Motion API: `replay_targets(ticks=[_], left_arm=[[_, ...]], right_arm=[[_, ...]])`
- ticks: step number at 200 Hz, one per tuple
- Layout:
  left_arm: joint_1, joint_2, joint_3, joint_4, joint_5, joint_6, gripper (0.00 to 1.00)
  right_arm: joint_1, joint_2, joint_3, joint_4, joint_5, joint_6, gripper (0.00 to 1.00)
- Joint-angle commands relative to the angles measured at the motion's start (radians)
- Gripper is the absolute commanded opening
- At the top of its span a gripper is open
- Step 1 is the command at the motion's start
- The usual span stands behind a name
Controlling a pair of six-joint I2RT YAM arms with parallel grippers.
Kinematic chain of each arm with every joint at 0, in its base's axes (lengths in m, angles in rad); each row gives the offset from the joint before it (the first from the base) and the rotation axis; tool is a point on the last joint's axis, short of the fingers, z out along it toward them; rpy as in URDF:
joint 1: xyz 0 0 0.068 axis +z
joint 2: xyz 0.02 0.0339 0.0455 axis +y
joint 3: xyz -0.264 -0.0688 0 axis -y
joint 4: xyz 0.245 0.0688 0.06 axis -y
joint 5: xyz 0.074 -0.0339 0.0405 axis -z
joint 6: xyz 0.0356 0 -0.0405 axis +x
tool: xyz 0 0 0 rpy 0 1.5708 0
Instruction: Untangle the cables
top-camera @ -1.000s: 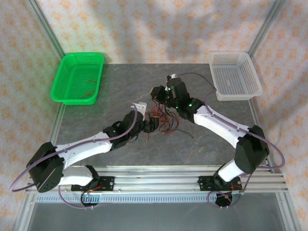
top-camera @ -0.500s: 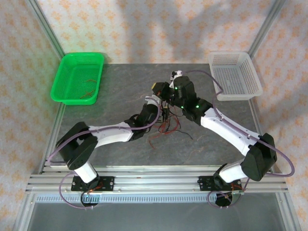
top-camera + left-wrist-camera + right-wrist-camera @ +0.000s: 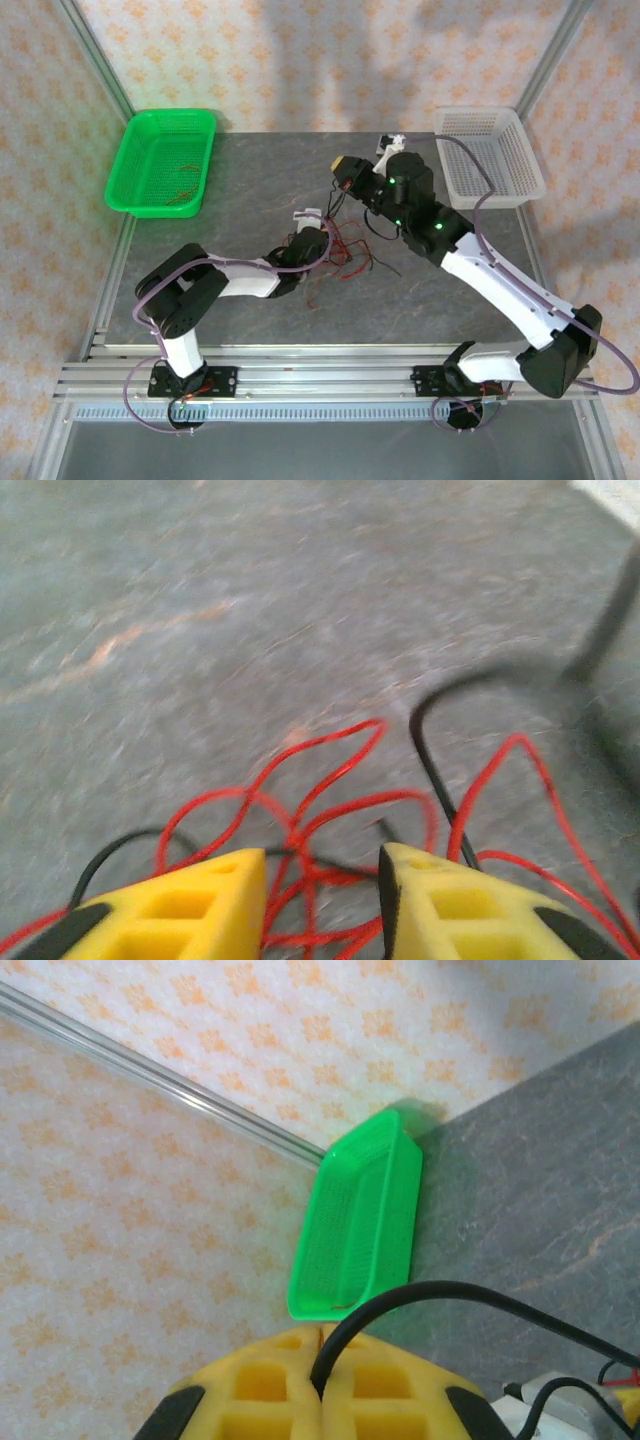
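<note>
Grey stone-patterned bench (image 3: 250, 180) fills the middle of the overhead view, with floral wallpaper behind, a green basket (image 3: 135, 150) at upper left and a white basket (image 3: 520, 185) at upper right. At the centre of the frame lie the cables (image 3: 350, 252), a loose nest of red and black strands on the bare surface.

In the left wrist view the left fingers (image 3: 200, 900) stand narrowly apart over red loops, and the gap is far wider than any strand, so nothing looks pinched. The right fingers (image 3: 380, 1390) are pressed together on a black cable (image 3: 470, 1300), which arches out from between them.

These wires look almost weightless and limp. They should bend freely, spring a little and drag their neighbours along where they cross. A single strand is best taken near a free end or on an outer loop, clear of the knot's dense middle.
</note>
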Motion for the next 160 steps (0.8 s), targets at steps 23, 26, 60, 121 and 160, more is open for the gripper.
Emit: replay_targets(ticks=[23, 26, 60, 121, 160], left_arm=[[0.057, -0.047, -0.12, 0.068, 0.014, -0.07, 0.16], [0.06, -0.047, -0.125, 0.07, 0.014, -0.072, 0.15], [0.071, -0.048, -0.163, 0.082, 0.02, -0.095, 0.0], [0.075, -0.057, -0.201, 0.086, 0.036, -0.114, 0.0], [0.074, -0.148, -0.166, -0.014, 0.045, -0.081, 0.28]], right_arm=[[0.001, -0.034, 0.108, -0.069, 0.086, -0.079, 0.0], [-0.001, -0.033, 0.114, -0.074, 0.089, -0.084, 0.0], [-0.02, -0.022, 0.193, -0.125, 0.12, -0.128, 0.0], [-0.127, -0.014, 0.3, -0.217, 0.147, -0.2, 0.0], [-0.236, 0.021, 0.35, -0.273, 0.142, -0.247, 0.0]])
